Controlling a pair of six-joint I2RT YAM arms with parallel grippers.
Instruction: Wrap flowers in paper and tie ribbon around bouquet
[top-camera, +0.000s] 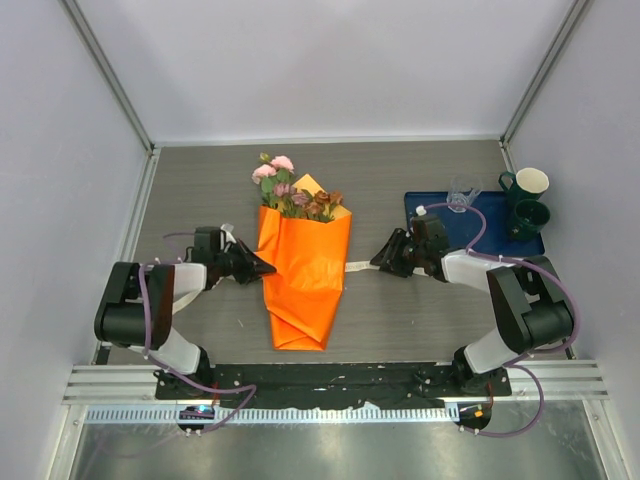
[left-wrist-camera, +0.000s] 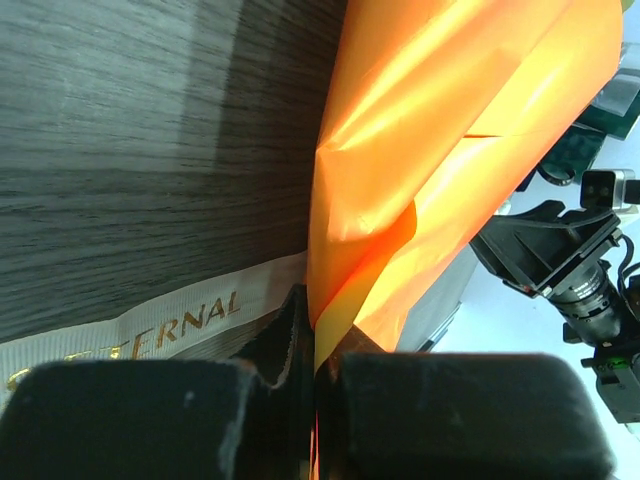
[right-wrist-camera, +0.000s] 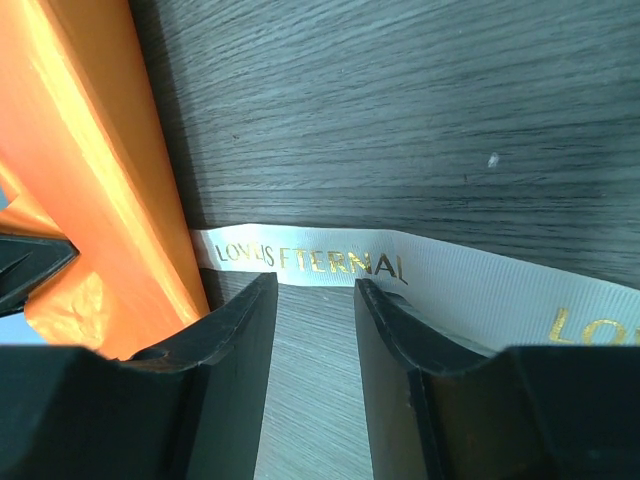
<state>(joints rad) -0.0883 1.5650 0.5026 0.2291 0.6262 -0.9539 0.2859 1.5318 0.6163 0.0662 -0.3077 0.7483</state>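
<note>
Two grippers flank the bouquet (top-camera: 303, 255), which lies flat at the centre of the table (top-camera: 200, 190) in the top view. Its long axis runs up and down the frame: the flowers (top-camera: 290, 190) point toward the upper edge, and the folded narrow end of the paper (top-camera: 305, 295) points toward the lower edge. We cannot see the stems, because the paper covers them. The ribbon (right-wrist-camera: 450, 280) lies flat on the table across that axis. Its middle run is hidden beneath the paper, and in the top view only a short piece shows right of the cone. Its gold print is cut off in the left wrist view, but the right one shows the full phrase LOVE IS ETERNAL. The left gripper (top-camera: 265, 266) is closed and pinches the left edge of the paper, with the ribbon just beside its fingers. The right gripper (top-camera: 378, 262) stands at the cone's right side with a moderate gap between its jaws and holds nothing; the ribbon runs just beyond its fingertips. In the upper right, well apart from the bouquet, a blue tray (top-camera: 495, 215) carries two green mugs (top-camera: 530, 216) and a clear cup (top-camera: 462, 195). The right arm (top-camera: 470, 268) covers the tray's lower left part.
</note>
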